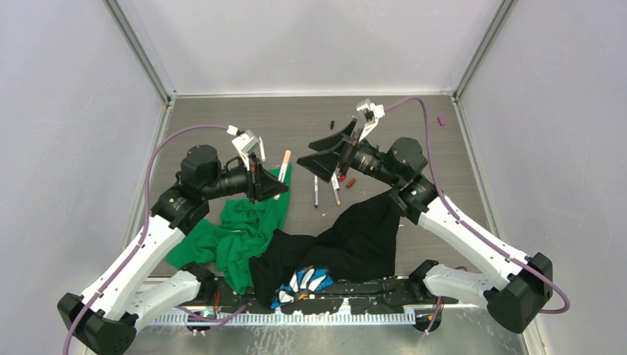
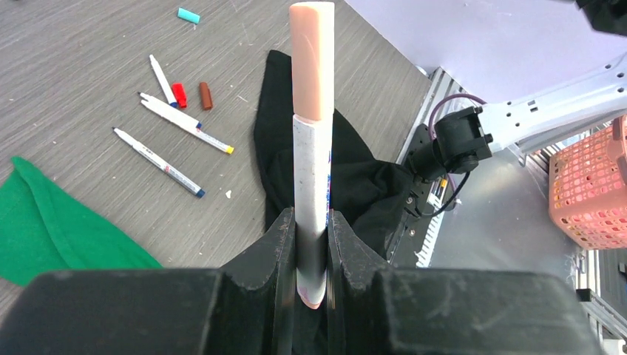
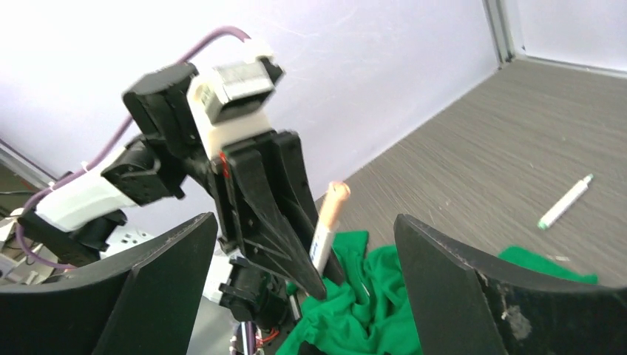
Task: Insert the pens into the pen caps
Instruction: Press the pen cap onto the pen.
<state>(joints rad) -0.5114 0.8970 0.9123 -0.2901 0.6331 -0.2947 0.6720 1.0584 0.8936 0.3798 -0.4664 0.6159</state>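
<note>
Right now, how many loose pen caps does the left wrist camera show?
3: teal cap far off, red cap and brown cap side by side near the pens; more may be hidden.

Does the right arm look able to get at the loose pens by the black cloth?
Likely yes: the right pincer hangs open and empty near the loose pens, which lie uncovered, apart from the black cloth.

The table (image 1: 414, 118) has a matt grey wood-grain surface. The green cloth (image 1: 244, 229) and the black cloth (image 1: 355, 237) look soft, matt and creased. The pen (image 2: 312, 170) has a smooth, faintly glossy white plastic barrel and a matt peach cap (image 2: 312, 59). The left gripper (image 2: 311, 222) and the right gripper (image 3: 304, 218) are matt black plastic, the right one scuffed.
</note>
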